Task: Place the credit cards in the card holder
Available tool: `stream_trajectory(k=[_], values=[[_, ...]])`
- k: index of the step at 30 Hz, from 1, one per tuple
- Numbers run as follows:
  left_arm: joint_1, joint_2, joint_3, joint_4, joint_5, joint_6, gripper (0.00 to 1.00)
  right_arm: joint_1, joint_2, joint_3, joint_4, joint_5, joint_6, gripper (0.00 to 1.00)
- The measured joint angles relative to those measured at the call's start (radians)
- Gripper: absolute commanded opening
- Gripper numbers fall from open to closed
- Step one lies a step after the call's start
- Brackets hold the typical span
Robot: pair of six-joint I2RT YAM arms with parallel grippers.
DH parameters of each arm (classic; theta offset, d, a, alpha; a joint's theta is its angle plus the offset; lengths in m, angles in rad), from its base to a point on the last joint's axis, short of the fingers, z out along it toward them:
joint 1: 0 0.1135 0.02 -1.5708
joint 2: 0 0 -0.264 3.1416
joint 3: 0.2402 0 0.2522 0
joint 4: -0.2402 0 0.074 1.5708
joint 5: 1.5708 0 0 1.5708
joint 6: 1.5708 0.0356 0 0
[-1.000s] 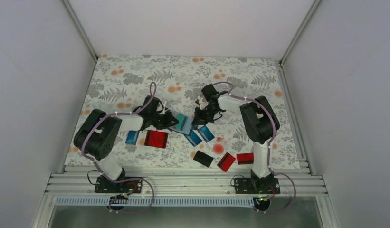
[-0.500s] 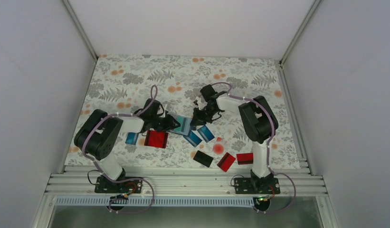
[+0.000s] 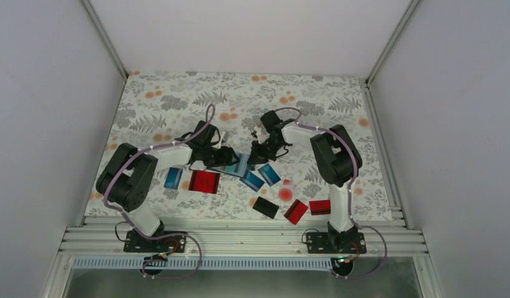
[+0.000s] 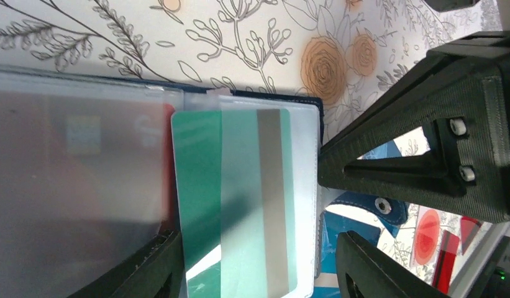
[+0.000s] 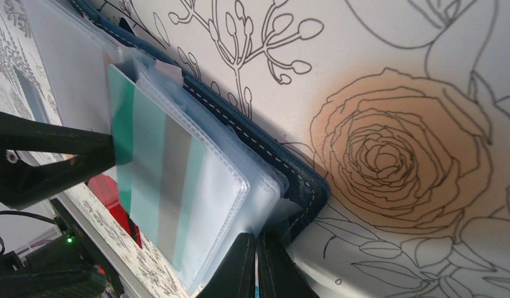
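Teal card (image 4: pixel 240 198) within open left claw (image 4: pixel 258 273)

The 2 arms reach inward toward each other, left gripper (image 3: pixel 223 155) spread apart, right gripper (image 3: pixel 259 156) pinched closed.

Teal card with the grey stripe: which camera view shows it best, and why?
Left wrist: the teal card appears large and flat-on, stripe clear, in the card holder. Right wrist shows it slanted; top external shows only a tiny patch.
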Motion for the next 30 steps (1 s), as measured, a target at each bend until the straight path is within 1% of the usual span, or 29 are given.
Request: stream_trajectory(k=[6,13,30], values=[[-0.002,0.025,0.048,-0.056,-0.033,0.073,0.63,0.0,0.001,0.0,0.0,-0.002,0.0,0.04],[-0.009,0.055,0.071,-0.056,-0.024,0.125,0.63,0.0,0.004,0.003,0.0,-0.005,0.001,0.04],[-0.056,0.073,0.116,-0.107,-0.049,0.132,0.63,0.0,0.024,0.034,-0.027,-0.019,0.002,0.04]])
